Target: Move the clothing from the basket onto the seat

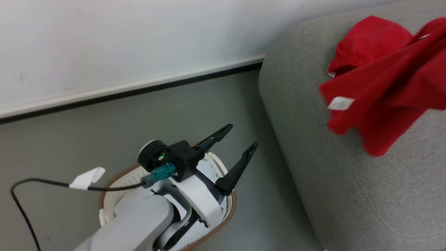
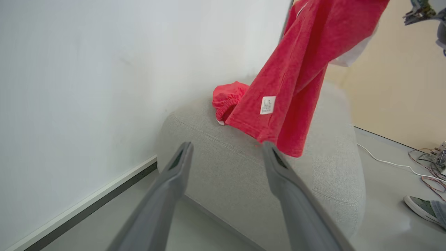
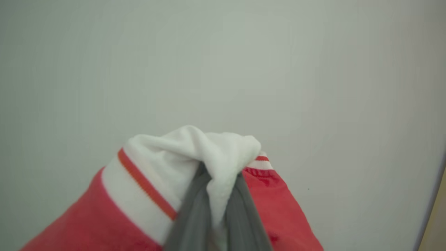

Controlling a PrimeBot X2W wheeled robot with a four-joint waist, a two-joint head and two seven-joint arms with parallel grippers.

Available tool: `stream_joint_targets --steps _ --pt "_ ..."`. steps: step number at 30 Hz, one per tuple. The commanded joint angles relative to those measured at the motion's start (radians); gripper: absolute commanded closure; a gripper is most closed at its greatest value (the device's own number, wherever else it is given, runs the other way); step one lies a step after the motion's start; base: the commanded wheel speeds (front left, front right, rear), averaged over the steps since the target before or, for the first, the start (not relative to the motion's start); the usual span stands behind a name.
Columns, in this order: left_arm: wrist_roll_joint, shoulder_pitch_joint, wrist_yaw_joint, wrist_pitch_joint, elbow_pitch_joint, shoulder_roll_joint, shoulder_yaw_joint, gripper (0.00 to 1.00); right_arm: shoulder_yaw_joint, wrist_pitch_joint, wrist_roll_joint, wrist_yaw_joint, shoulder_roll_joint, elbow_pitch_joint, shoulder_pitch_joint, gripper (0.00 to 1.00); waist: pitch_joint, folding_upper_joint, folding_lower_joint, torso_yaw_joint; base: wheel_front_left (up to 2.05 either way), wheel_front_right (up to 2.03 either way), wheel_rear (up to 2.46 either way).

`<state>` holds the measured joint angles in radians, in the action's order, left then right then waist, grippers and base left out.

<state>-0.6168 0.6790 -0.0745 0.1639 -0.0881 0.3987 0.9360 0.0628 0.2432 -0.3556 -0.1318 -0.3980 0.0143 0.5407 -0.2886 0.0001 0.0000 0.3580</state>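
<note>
Red clothing (image 1: 386, 87) hanging over the seat (image 1: 348, 181)
The right gripper (image 3: 221, 172) clamps its white trim while a bunched part rests on the seat; the left gripper (image 1: 243, 135), 2 fingers apart, hovers empty over the basket (image 1: 232, 205). Released near the rounded edge, it may slide off. The arm hides the basket's inside.

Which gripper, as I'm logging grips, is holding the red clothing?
The right gripper, shut on the clothing at its white trim; the left gripper stands open and empty.
</note>
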Motion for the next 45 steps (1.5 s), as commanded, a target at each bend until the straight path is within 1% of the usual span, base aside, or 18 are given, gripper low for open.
stream_joint_targets --steps 1,4,8,11,15,18,19,20,22,26,29,32,34,39,40,41,42,45 --pt "0.018 0.014 -0.003 -0.007 0.011 0.02 -0.006 0.0 0.05 -0.017 0.007 0.002 -0.016 -0.029 0.002 1.0 -0.043 -0.0001 0.0 -0.011 0.0 0.0 0.0" --pt "0.023 0.026 -0.004 -0.02 0.03 0.038 -0.009 0.0 0.12 -0.056 0.003 0.002 -0.038 -0.063 0.005 1.0 -0.083 -0.0001 0.0 -0.012 0.0 0.0 0.0" --pt "0.028 0.047 -0.006 -0.041 0.059 0.065 -0.014 0.0 0.189 -0.108 -0.024 0.002 -0.087 -0.048 0.035 1.0 -0.145 -0.0001 0.0 -0.015 0.0 0.0 0.0" --pt "0.032 0.062 -0.007 -0.057 0.083 0.086 -0.018 0.0 0.228 -0.131 -0.049 0.002 -0.132 0.008 0.063 1.0 -0.192 -0.0001 0.0 -0.022 0.0 0.0 0.0" --pt "0.04 0.081 -0.01 -0.075 0.113 0.11 -0.022 0.0 0.266 -0.142 -0.081 0.002 -0.186 0.119 0.121 1.0 -0.254 -0.0001 0.0 -0.037 0.0 0.0 0.0" --pt "0.045 0.092 -0.011 -0.088 0.128 0.125 -0.028 0.0 0.236 -0.162 -0.082 0.002 -0.202 0.211 0.162 1.0 -0.296 -0.0001 0.0 -0.049 0.0 0.0 0.0" --pt "0.046 0.095 -0.012 -0.091 0.134 0.129 -0.029 0.0 0.218 -0.171 -0.082 0.002 -0.203 0.241 0.174 1.0 -0.31 -0.0001 0.0 -0.054 0.0 0.0 0.0" --pt "0.046 0.095 -0.012 -0.091 0.134 0.129 -0.029 0.0 0.218 -0.171 -0.082 0.002 -0.203 0.241 0.174 1.0 -0.31 -0.0001 0.0 -0.054 0.0 0.0 0.0" --pt "0.048 0.101 -0.01 -0.093 0.141 0.135 -0.029 0.0 0.189 -0.178 -0.08 0.002 -0.199 0.305 0.2 1.0 -0.332 -0.0001 0.0 -0.064 0.0 0.0 0.0" --pt "0.051 0.115 -0.008 -0.091 0.145 0.131 -0.029 0.0 0.144 -0.194 -0.073 0.002 -0.181 0.446 0.243 1.0 -0.358 -0.0001 0.0 -0.092 0.0 0.0 0.0" --pt "0.049 0.119 -0.008 -0.081 0.139 0.122 -0.031 0.0 0.113 -0.217 -0.07 0.002 -0.182 0.543 0.263 1.0 -0.364 -0.0001 0.0 -0.115 0.0 0.0 0.0" --pt "0.043 0.119 -0.007 -0.066 0.128 0.115 -0.033 0.0 0.082 -0.253 -0.076 0.002 -0.186 0.624 0.277 1.0 -0.364 -0.0001 0.0 -0.131 0.0 0.0 0.0" --pt "0.039 0.117 -0.005 -0.058 0.12 0.11 -0.033 0.0 0.06 -0.298 -0.09 0.002 -0.187 0.679 0.273 1.0 -0.361 -0.0001 0.0 -0.14 0.0 0.0 0.0" --pt "0.031 0.111 -0.005 -0.04 0.102 0.098 -0.033 0.0 -0.008 -0.388 -0.129 0.002 -0.197 0.735 0.272 1.0 -0.347 -0.0001 0.0 -0.154 0.0 0.0 0.0" --pt "0.029 0.11 -0.005 -0.038 0.097 0.096 -0.033 0.0 -0.015 -0.395 -0.133 0.002 -0.2 0.74 0.275 0.98 -0.343 -0.0001 0.0 -0.155 0.0 0.0 0.0" --pt "0.027 0.109 -0.006 -0.035 0.093 0.095 -0.033 0.0 -0.022 -0.4 -0.137 0.002 -0.204 0.743 0.278 0.76 -0.338 -0.0001 0.0 -0.155 0.0 0.0 0.0" --pt "0.025 0.107 -0.006 -0.031 0.089 0.094 -0.033 0.0 -0.031 -0.408 -0.142 0.002 -0.207 0.746 0.281 0.0 -0.332 -0.0001 0.0 -0.156 0.0 0.0 0.0" --pt "0.02 0.099 -0.007 -0.02 0.076 0.089 -0.034 0.0 -0.063 -0.42 -0.149 0.002 -0.22 0.74 0.28 0.0 -0.306 -0.0001 0.0 -0.153 0.0 0.0 0.0"
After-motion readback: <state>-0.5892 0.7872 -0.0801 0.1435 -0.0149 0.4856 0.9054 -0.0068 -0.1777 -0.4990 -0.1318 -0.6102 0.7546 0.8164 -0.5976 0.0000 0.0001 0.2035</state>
